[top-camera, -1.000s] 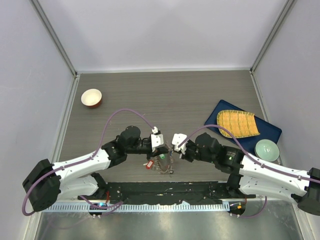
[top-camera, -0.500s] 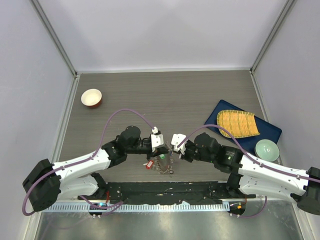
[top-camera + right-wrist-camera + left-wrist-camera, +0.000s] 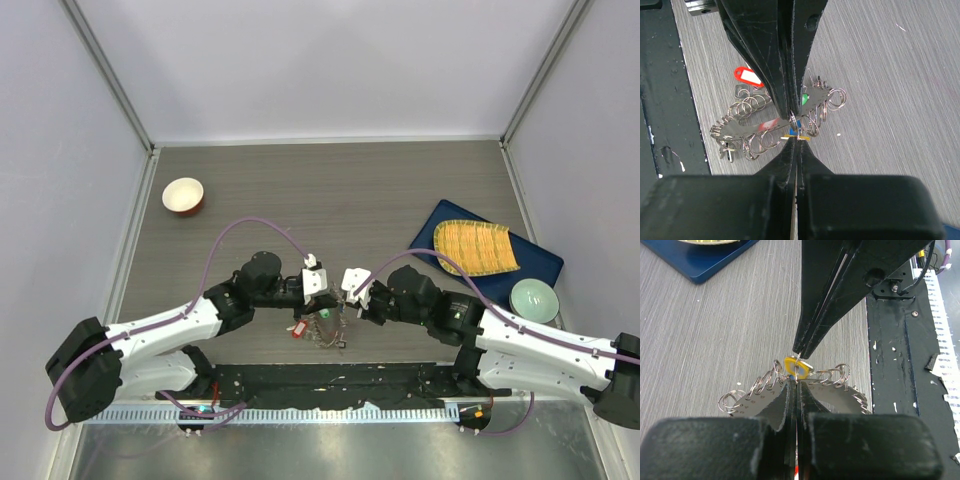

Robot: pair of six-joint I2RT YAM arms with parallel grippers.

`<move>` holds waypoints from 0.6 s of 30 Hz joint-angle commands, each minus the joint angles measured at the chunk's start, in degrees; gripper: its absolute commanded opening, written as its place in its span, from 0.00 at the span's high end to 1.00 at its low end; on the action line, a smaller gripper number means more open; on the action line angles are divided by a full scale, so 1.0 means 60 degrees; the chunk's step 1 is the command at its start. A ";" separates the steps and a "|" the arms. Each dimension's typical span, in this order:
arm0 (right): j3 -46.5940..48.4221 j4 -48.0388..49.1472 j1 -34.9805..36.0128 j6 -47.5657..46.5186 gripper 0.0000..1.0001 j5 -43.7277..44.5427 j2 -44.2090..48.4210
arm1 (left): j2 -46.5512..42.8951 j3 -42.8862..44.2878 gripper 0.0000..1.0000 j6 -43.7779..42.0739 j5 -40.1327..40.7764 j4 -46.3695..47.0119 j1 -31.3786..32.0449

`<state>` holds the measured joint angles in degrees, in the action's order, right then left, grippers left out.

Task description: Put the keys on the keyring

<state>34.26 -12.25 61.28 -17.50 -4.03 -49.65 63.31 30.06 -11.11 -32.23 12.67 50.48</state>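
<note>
Left pincer (image 3: 794, 386) pinched fully closed on the keyring (image 3: 760, 397) rim. The plate's long axis runs crosswise between the arms, at the desk's (image 3: 350, 190) near edge. Yellow-tagged key (image 3: 790, 364) touches the rim just beyond the left tips. Right pincer (image 3: 799, 351) is closed, apparently nipping that key, almost tip to tip with the left.

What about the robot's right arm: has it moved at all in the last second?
No, not noticeably. The right arm has stayed in place, its jaws close to the left arm's.
</note>
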 commanded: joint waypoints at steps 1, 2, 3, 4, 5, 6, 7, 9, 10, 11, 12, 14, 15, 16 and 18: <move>0.0237 0.0255 0.0041 -0.0014 0.99 -0.0134 0.0013 | -0.0019 0.0072 1.00 -0.0169 -0.0181 0.0658 -0.0049; 0.0252 0.0197 0.0027 -0.0028 0.99 -0.0105 0.0013 | -0.0034 0.0072 1.00 -0.0213 -0.0151 0.0643 -0.0049; 0.0266 0.0167 0.0027 -0.0028 0.99 -0.0075 0.0056 | -0.0048 0.0072 1.00 -0.0228 -0.0122 0.0599 -0.0049; 0.0295 0.0080 0.0012 -0.0014 0.99 -0.0060 0.0057 | -0.0063 0.0058 1.00 -0.0257 -0.0107 0.0584 -0.0049; 0.0339 0.0035 0.0012 0.0030 0.99 -0.0046 0.0071 | -0.0092 0.0043 1.00 -0.0257 -0.0093 0.0584 -0.0049; 0.0383 -0.0038 0.0012 0.0059 0.99 -0.0002 0.0057 | -0.0107 0.0029 1.00 -0.0373 -0.0064 0.0613 -0.0049; 0.0543 -0.0270 0.0026 0.0089 0.99 0.0013 0.0028 | -0.0122 -0.0030 1.00 -0.0447 -0.0034 0.0614 -0.0049; 0.0676 -0.0520 0.0012 0.0147 0.99 0.0028 -0.0002 | -0.0136 -0.0089 1.00 -0.0797 -0.0019 0.0657 -0.0049; 0.0778 -0.0681 0.0012 0.0148 0.99 0.0042 -0.0060 | -0.0136 -0.0190 1.00 -0.0944 -0.0019 0.0716 -0.0049; 0.0808 -0.0726 0.0026 0.0133 0.99 0.0057 -0.0060 | -0.0165 -0.0264 1.00 -0.1105 -0.0034 0.0890 -0.0049; 0.0837 -0.0756 0.0012 0.0133 0.99 0.0071 -0.0075 | -0.0224 -0.0366 1.00 -0.1237 -0.0106 0.0993 -0.0049; 0.0969 -0.0902 0.0027 0.0075 0.99 0.0072 -0.0192 | -0.0326 -0.0615 1.00 -0.1691 -0.0136 0.1257 -0.0049; 0.1028 -0.0961 0.0012 0.0060 0.99 0.0130 -0.0250 | -0.0428 -0.0689 1.00 -0.1867 -0.0151 0.1287 -0.0049; 0.1130 -0.1019 0.0041 0.0002 0.99 0.0159 -0.0294 | -0.0473 -0.0820 1.00 -0.2158 -0.0180 0.1331 -0.0049; 0.1233 -0.1078 0.0012 -0.0086 0.99 0.0145 -0.0426 | -0.0546 -0.0923 1.00 -0.2307 -0.0166 0.1492 -0.0049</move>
<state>38.02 -17.91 61.28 -17.32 -3.70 -51.16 62.02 25.89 -19.53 -32.25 16.78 50.48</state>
